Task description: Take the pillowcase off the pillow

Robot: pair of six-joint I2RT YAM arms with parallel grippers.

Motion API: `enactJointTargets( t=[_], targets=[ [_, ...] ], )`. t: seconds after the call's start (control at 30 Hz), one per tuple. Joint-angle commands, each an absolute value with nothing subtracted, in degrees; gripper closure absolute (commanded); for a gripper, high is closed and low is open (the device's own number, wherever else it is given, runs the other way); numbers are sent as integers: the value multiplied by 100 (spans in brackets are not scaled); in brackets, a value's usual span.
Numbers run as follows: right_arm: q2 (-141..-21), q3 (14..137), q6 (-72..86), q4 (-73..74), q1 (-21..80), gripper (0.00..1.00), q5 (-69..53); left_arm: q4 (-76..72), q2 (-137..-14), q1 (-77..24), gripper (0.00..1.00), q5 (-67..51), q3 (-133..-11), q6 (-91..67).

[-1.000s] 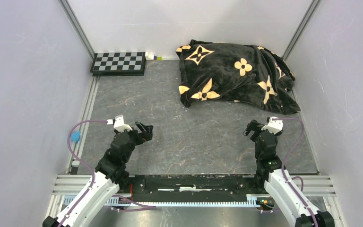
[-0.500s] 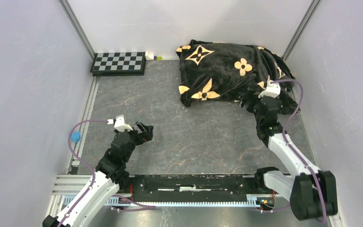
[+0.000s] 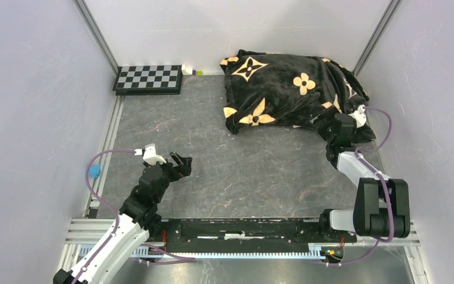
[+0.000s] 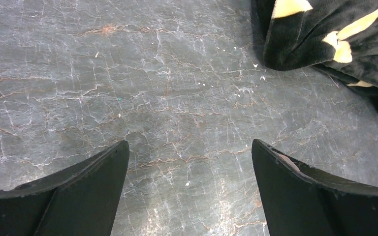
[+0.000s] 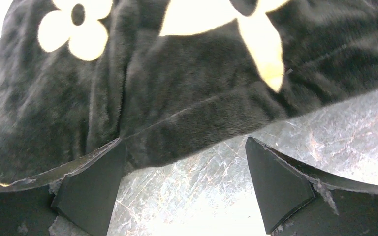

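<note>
The black plush pillowcase (image 3: 284, 92) with tan flower and star motifs lies at the far right of the table, bulging over the pillow, which is hidden inside it. My right gripper (image 3: 325, 123) is open at the pillowcase's near right edge. In the right wrist view the fabric's lower edge (image 5: 187, 98) fills the top, just beyond the spread fingertips (image 5: 103, 172). My left gripper (image 3: 183, 163) is open and empty over the bare table at the near left. A corner of the pillowcase (image 4: 325, 44) shows at the top right of the left wrist view.
A black-and-white checkerboard (image 3: 149, 78) lies at the far left against the back wall, with small objects (image 3: 190, 71) beside it. Metal frame rails and grey walls bound the table (image 3: 242, 171) on both sides.
My right arm has reached forward from the near right up to the pillowcase's near right edge. The left arm has not moved.
</note>
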State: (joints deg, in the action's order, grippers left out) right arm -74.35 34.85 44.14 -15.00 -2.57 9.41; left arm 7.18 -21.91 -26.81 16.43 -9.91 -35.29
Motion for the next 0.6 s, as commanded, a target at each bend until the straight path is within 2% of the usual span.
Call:
enactJointTargets(
  t=[0.0, 0.3, 0.4, 0.47, 0.53, 0.57],
  targets=[
    [-7853, 3148, 5751, -2318, -502, 2, 897, 457, -2236, -2694, 0, 1634, -976, -3558],
    [-8942, 3504, 6486, -2918, -562, 2, 981, 401, -2268, -2690, 0, 1592, -976, -3540],
    [-9168, 3744, 6387, -3136, -571, 13, 793, 396, -2300, -2692, 0, 1583, -976, -3535],
    [-9013, 3616, 6258, -3450, -569, 36, 796, 375, -2328, -2689, 0, 1566, -978, -3531],
    [-8628, 3429, 6039, -3617, -571, 83, 901, 245, -2379, -2689, 0, 1518, -959, -3524],
    [-8429, 3379, 5856, -3538, -571, 99, 931, 203, -2435, -2689, 0, 1507, -966, -3538]
  ],
)
